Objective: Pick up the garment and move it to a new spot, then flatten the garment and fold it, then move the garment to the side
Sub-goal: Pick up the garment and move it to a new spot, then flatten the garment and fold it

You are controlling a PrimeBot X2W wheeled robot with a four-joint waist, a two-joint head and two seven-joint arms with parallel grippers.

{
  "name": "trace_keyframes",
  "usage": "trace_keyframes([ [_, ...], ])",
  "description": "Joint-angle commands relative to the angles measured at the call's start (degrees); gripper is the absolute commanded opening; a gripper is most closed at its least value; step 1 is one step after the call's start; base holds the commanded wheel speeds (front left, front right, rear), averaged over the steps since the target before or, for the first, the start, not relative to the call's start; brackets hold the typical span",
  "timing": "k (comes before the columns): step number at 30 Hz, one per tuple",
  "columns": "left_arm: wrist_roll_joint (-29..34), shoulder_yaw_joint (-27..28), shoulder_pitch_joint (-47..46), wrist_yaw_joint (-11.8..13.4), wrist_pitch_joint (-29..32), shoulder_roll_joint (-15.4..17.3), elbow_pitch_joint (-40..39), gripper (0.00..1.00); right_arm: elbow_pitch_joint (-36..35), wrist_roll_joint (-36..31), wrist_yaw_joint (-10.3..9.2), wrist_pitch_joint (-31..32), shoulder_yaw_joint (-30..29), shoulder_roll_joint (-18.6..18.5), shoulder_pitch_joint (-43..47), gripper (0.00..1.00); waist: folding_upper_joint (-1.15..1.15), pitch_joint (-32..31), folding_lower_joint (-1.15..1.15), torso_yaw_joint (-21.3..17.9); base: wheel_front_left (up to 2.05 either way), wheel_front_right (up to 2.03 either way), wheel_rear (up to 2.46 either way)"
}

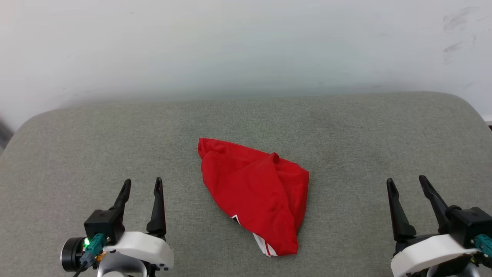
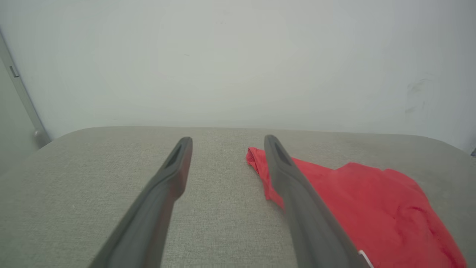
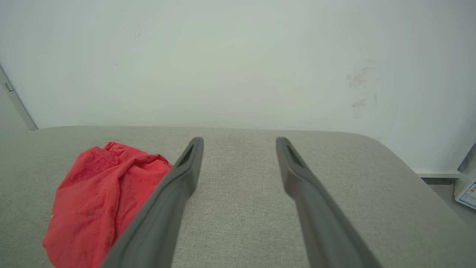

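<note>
Head view: The garment (image 1: 255, 192) lies in a crumpled red heap at the centre of the grey fabric surface (image 1: 346, 127). White trim with red stripes (image 1: 265, 246) shows at its 6 o'clock edge. No lettering on it can be read. The left hand (image 1: 142, 184) hovers at 8 o'clock from the garment with its fingers spread wide and holding nothing. The right hand (image 1: 406, 181) hovers at 4 o'clock, also wide and empty. Both hands are well apart from the cloth. A pale wall (image 1: 246, 46) stands at 12 o'clock.

Left wrist view: The left hand (image 2: 227, 139) is wide over the surface (image 2: 93, 178). The garment (image 2: 372, 201) lies at 4 o'clock, partly behind one finger.

Right wrist view: The right hand (image 3: 240, 139) is wide and empty. The garment (image 3: 96, 190) lies at 8 o'clock. A printed sheet (image 3: 469, 190) at 3 o'clock is too small to read.
</note>
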Motion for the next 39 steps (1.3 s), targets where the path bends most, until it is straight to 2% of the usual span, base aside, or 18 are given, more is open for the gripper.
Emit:
trace_keyframes([
  [1,0.22,-0.16,0.84,0.34,0.49,0.43,-0.9,1.0,-0.29,0.39,-0.02,0.05,0.11,0.15,0.57,1.0,0.0,0.02,0.0,-0.04,0.0,0.0,0.0],
  [15,0.09,-0.42,1.92,1.68,1.7,0.83,-4.27,1.0,1.56,2.37,-0.02,1.7,-1.06,0.15,-0.96,1.0,0.0,0.34,0.0,-0.12,0.0,0.0,0.0],
  [18,0.17,-0.72,1.2,1.82,1.69,0.7,-4.86,1.0,4.96,7.31,-0.02,6.58,-2.19,0.16,-4.0,1.0,0.0,0.9,0.0,0.25,0.0,0.0,0.0],
  [23,0.97,-1.84,-1.05,1.63,1.61,0.43,-5.79,1.0,10.23,9.14,-0.01,17.02,-1.22,0.16,-10.7,1.0,0.0,3.42,0.0,1.59,0.0,0.0,0.0],
  [24,0.97,-1.84,-1.05,1.63,1.61,0.43,-5.79,1.0,10.23,9.14,-0.01,17.02,-1.22,0.16,-10.7,1.0,0.0,3.42,0.0,1.59,0.0,0.0,0.0],
  [31,1.51,-3.81,-4.9,0.37,0.57,-1.07,-4.84,1.0,17.3,13.98,-0.02,32.46,7.15,-2.42,-22.02,1.0,0.0,7.82,0.0,4.61,0.0,0.0,0.0],
  [39,1.26,-4.5,-7.88,-0.32,-0.97,-2.5,-3.07,1.0,23.52,18.03,-0.02,39.58,17.59,-5.24,-29.95,1.0,0.0,11.19,0.0,8.19,0.0,0.0,0.0],
])
